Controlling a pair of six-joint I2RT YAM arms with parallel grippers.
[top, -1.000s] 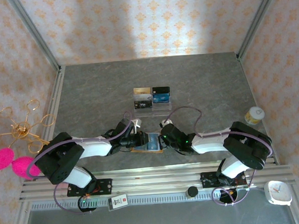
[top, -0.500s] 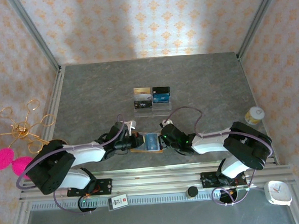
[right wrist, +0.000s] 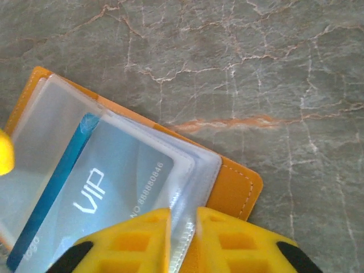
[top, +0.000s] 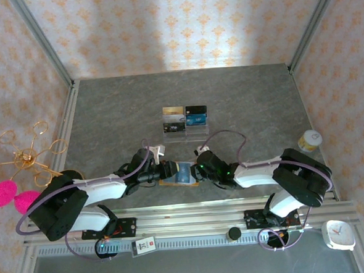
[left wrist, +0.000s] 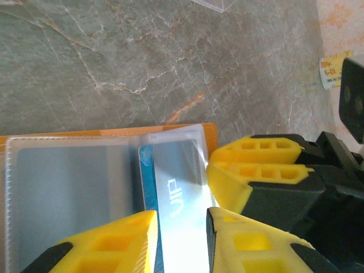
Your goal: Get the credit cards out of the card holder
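1. The tan card holder (top: 170, 182) lies open on the table (top: 106, 116), at its near edge.
2. The left gripper (left wrist: 181, 227), jaws slightly apart, straddles the light blue VIP card (right wrist: 114, 182). Close on the card alone.
3. The right gripper (right wrist: 183, 227) is nearly closed at the clear sleeve (right wrist: 196, 168). Whether it pinches, I cannot tell. It should anchor the holder.

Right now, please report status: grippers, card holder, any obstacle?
Left gripper open, astride the clear sleeve. Right gripper jaws narrow over sleeve edge, grip unclear. Card holder lies open, blue card inside. Display stand apart, farther back.
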